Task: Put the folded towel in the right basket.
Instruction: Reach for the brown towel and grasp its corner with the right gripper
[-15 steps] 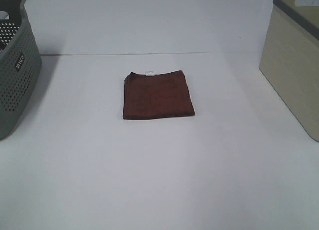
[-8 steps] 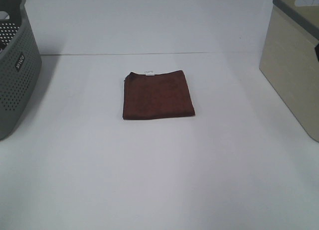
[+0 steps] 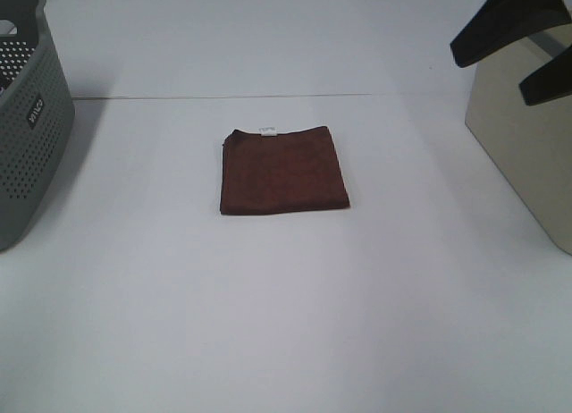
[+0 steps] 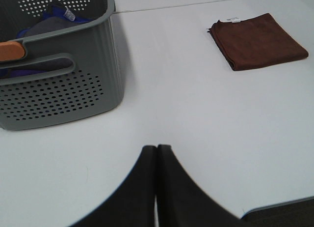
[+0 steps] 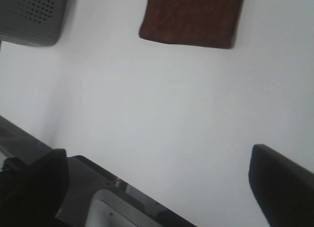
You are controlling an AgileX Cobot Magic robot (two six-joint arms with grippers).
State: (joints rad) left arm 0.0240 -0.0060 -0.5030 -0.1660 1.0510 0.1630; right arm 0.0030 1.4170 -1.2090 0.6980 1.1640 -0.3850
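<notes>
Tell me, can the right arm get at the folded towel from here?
Probably yes: the right tool hangs open near the beige basket, and only bare table lies between it and the flat towel.

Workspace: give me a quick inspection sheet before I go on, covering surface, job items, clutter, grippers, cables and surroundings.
Surface: white table, bare around the towel.
Job's things: brown towel folded flat mid-table, white tag on its far edge; beige right basket at the right edge, inside not visible.
Clutter: grey left basket holding blue and orange items.
Grippers: left gripper low over the table, jaws together, holding nothing; right gripper up by the right basket, jaws apart, holding nothing, well clear of the towel.
Cables: nothing seen.
Surroundings: dark structure past the table edge in the right wrist view.
</notes>
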